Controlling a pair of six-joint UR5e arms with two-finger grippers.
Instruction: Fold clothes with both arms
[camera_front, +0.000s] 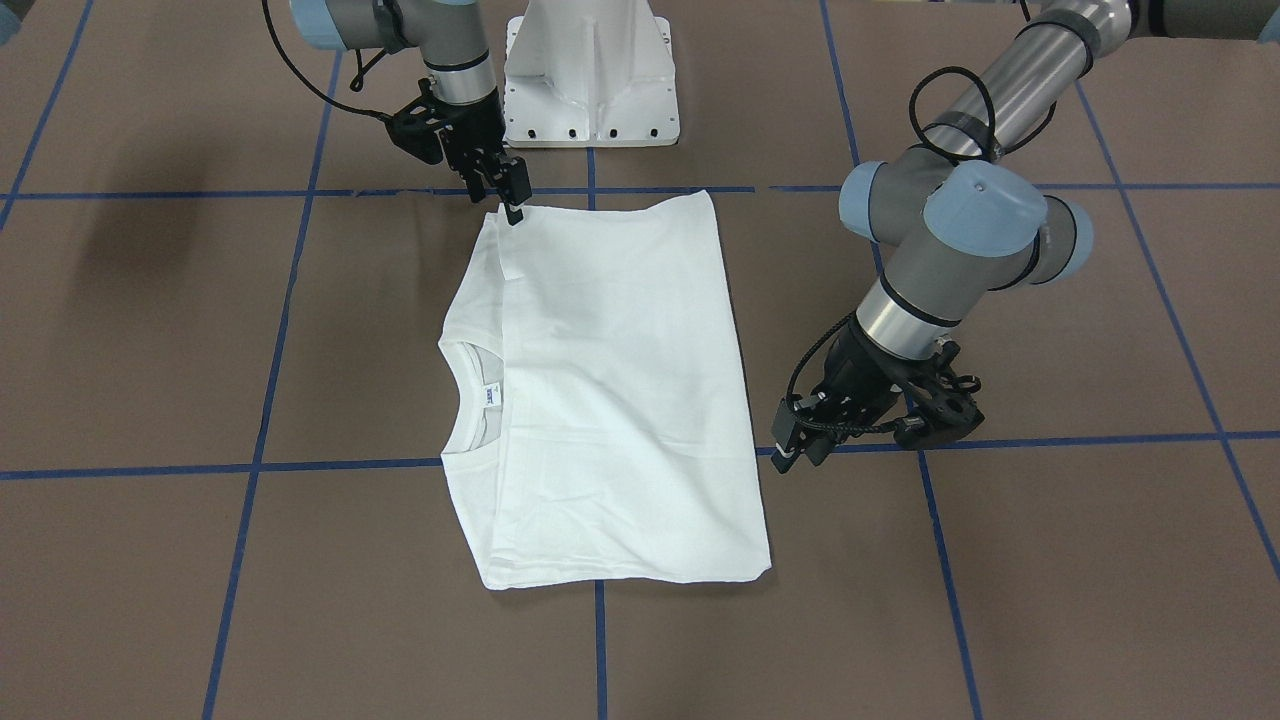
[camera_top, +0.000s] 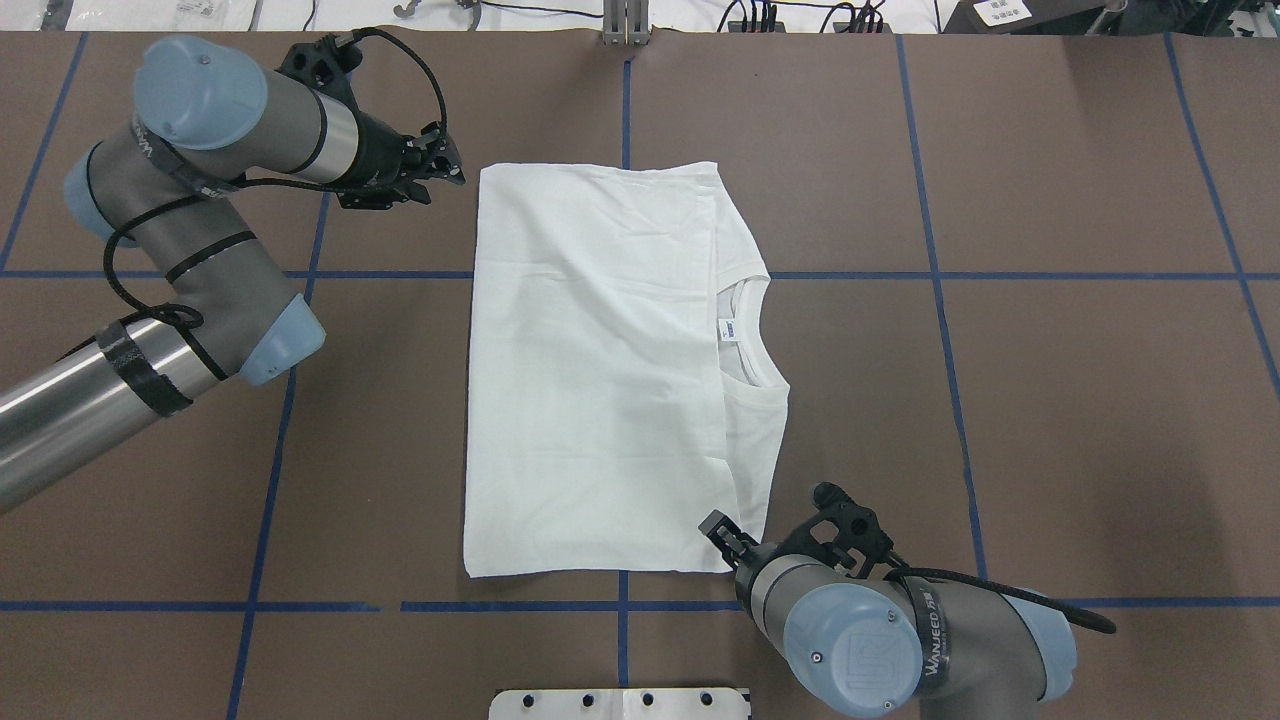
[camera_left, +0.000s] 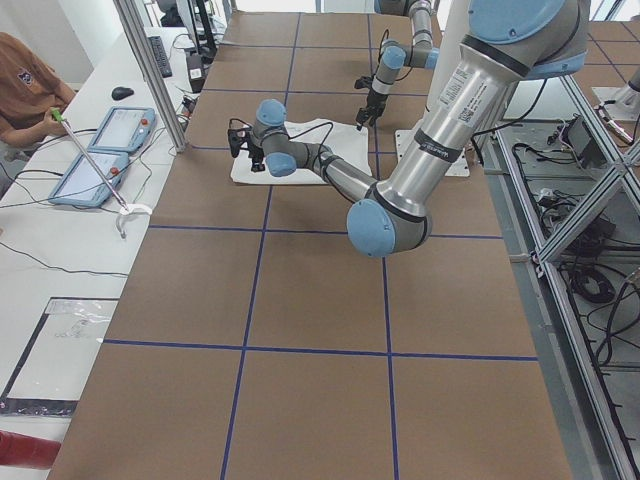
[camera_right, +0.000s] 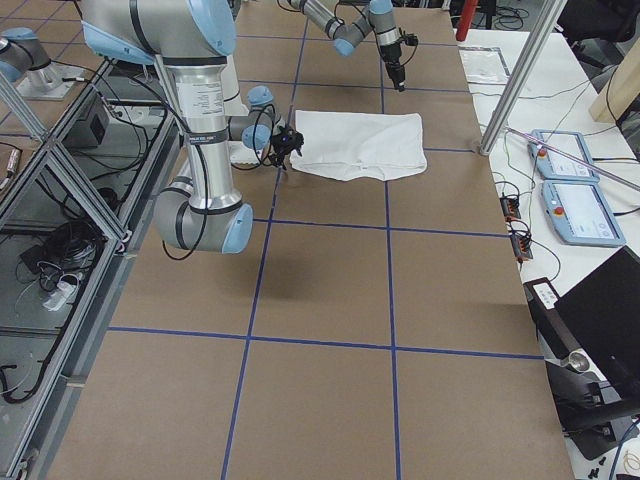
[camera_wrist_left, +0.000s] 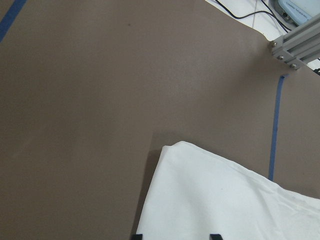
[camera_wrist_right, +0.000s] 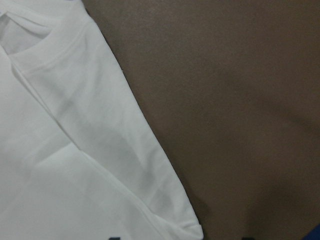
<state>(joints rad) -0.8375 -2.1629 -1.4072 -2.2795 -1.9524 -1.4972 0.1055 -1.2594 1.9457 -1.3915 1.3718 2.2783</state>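
On brown bench (camera_front: 150, 600), front view: white cotton T-shirt (camera_front: 620, 400) folded into a flat rectangle, ribbed collar exposed. Overhead: left tool (camera_top: 450, 170) just beside far corner, right tool (camera_top: 722, 530) at near corner. Wrist views: both tools spread apart, gripping nothing.

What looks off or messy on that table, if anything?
Nothing is spilled or damaged. The white T-shirt lies folded flat, but its top layer stops short of the collar. That leaves a strip with the neck label uncovered, so the outline on that side is uneven.
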